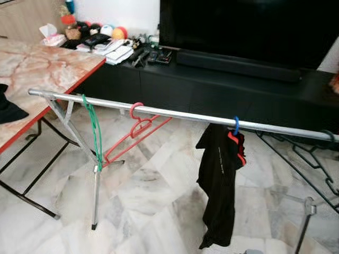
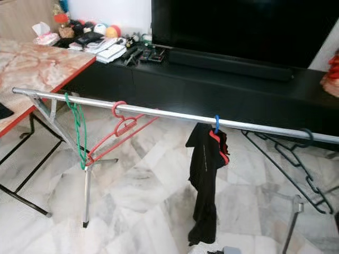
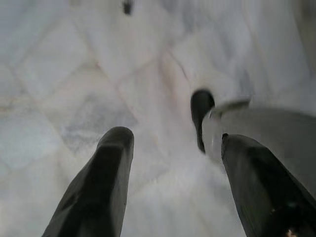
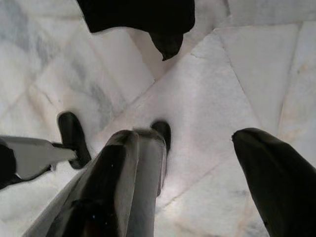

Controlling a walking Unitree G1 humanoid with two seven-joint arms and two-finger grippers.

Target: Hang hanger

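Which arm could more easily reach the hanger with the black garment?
Probably the right. The right gripper hangs, jaws open, below the black garment; the left gripper faces the floor.

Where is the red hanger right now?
In the head views the red hanger hangs on the silver rail, left of centre, between the green hanger and the black garment.

White marble floor (image 1: 148, 196) is seen throughout; a marble-topped table (image 1: 37, 69) is placed left, a black TV cabinet (image 1: 212, 90) far behind.
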